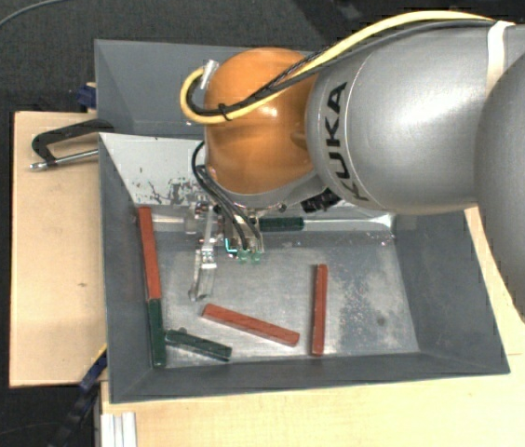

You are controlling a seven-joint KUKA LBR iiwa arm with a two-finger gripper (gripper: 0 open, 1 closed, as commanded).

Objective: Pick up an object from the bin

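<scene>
**Bin seen from above.** The arm enters from the right. Its orange cover hangs over the back left part of the grey metal bin.

Below the cover, the gripper stands low over the bare floor in the bin's left half. The cover and the cables hide part of it, so it cannot be told how wide the claw stands, or whether it holds or touches anything.

Nearest things:
- A slanting red stick lies flat on the floor just in front of the gripper, apart from it.
- A short dark green stick lies just beside the gripper toward the back wall, partly under the arm.
- A long red stick lies along the left wall.

Further off:
- A third red stick lies front to back near the middle of the floor.
- A green stick by the wall and a green stick along the front lie close together in the front left corner.
</scene>
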